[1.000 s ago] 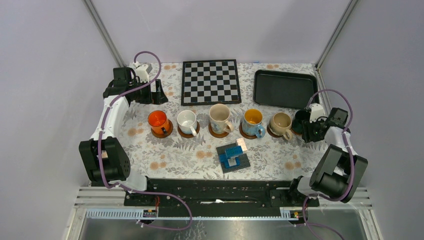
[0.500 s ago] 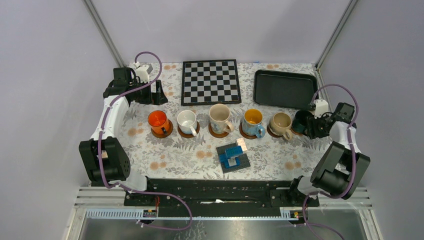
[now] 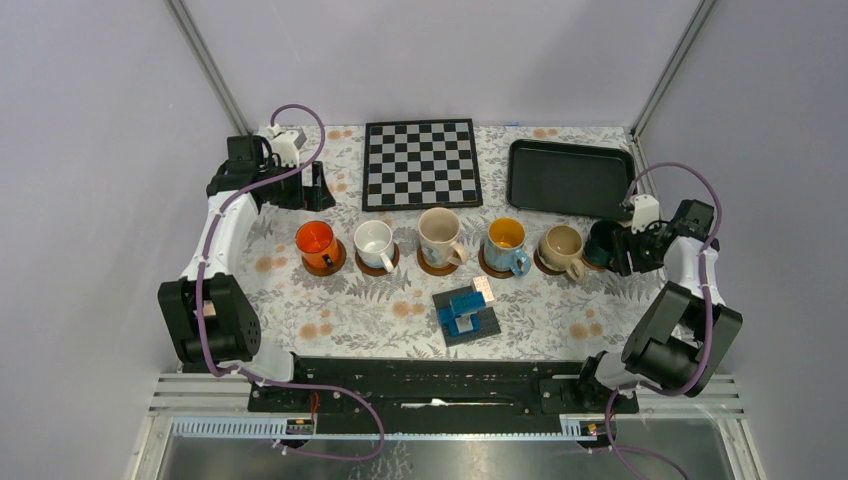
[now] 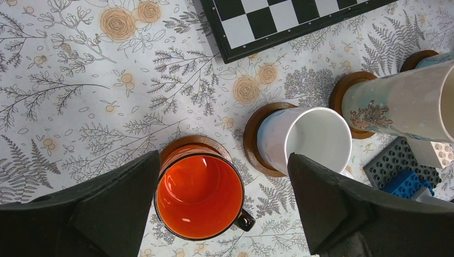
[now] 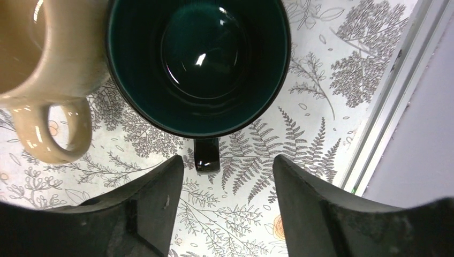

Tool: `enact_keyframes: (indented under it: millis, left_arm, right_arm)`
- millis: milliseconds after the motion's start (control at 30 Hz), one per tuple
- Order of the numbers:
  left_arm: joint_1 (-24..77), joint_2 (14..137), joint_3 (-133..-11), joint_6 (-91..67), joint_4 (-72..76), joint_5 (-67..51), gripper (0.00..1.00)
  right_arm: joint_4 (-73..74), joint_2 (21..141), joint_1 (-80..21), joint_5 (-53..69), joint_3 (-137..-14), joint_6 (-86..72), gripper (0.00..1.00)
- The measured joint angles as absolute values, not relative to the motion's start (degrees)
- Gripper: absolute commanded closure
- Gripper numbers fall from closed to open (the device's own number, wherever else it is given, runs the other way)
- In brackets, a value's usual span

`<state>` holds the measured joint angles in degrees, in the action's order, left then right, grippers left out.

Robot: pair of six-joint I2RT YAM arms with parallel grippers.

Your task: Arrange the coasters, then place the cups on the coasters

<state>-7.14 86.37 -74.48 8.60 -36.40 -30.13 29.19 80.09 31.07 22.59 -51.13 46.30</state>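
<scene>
Six cups stand in a row on brown coasters: orange (image 3: 318, 241), white (image 3: 374, 240), patterned cream (image 3: 438, 234), blue with a yellow inside (image 3: 506, 240), beige (image 3: 561, 245) and dark green (image 3: 603, 240). My right gripper (image 3: 622, 252) is open just right of the dark green cup (image 5: 198, 64). The cup's handle (image 5: 206, 155) points into the gap, touching neither finger. My left gripper (image 4: 225, 158) hangs open above the orange cup (image 4: 199, 195), whose coaster (image 4: 187, 142) shows behind it. The white cup (image 4: 310, 139) stands on its coaster (image 4: 254, 139).
A chessboard (image 3: 421, 163) and a black tray (image 3: 570, 177) lie at the back. A blue brick build on a dark plate (image 3: 467, 313) sits in front of the row. The table's right edge rail (image 5: 391, 107) runs close beside the dark green cup.
My right gripper has widened its jaws and lifted a little, leaving the dark green cup standing at the row's right end. The left arm has not moved.
</scene>
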Motion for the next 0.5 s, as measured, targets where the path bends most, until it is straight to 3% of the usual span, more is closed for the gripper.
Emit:
enact_keyframes:
  millis: [233,500]
  left_arm:
    - [-7.1,86.5,-74.5,9.2,-36.6,-30.0,0.01]
    - [-7.1,91.0,-79.9,9.7,-40.2,-29.2,0.01]
  right_arm:
    - [32.5,80.1,31.1,24.1,-58.0,45.4,0.07]
    - [35.5,84.9,31.1,26.8,-70.6,41.8,0.00]
